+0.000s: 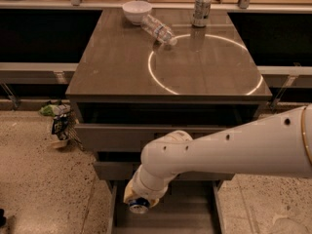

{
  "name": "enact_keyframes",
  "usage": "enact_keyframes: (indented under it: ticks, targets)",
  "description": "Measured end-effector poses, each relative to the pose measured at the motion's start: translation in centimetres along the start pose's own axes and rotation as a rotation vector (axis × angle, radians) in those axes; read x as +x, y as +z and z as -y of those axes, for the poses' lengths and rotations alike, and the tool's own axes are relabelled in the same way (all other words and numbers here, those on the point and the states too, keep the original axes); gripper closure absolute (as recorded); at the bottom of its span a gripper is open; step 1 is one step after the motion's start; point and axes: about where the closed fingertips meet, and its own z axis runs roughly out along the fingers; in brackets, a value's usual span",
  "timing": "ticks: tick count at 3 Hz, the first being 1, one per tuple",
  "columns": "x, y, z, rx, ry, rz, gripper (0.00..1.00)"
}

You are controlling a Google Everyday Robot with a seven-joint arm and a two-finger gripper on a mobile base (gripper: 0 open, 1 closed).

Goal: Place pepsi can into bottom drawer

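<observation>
The white arm reaches in from the right and bends down in front of the cabinet. My gripper (pixel 139 204) hangs over the left part of the open bottom drawer (pixel 195 218), whose grey floor shows below. A blue pepsi can (pixel 139 206) with a silver end facing the camera sits at the gripper's tip, just above the drawer floor. The fingers themselves are visible on either side of the can.
On the brown cabinet top (pixel 112 67) stand a white bowl (pixel 137 9), a clear plastic bottle (pixel 158 29) lying on its side, and a silver-grey can (pixel 201 9). Two upper drawers (pixel 107 136) are above the arm. Bags (pixel 58 123) lie on the floor at the left.
</observation>
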Motion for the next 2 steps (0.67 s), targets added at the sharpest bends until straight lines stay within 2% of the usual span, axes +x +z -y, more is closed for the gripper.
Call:
enact_keyframes:
  ticks: [2]
  targets:
    - [0.2,4.2,-3.5,0.105,-0.104,-0.112,1.00]
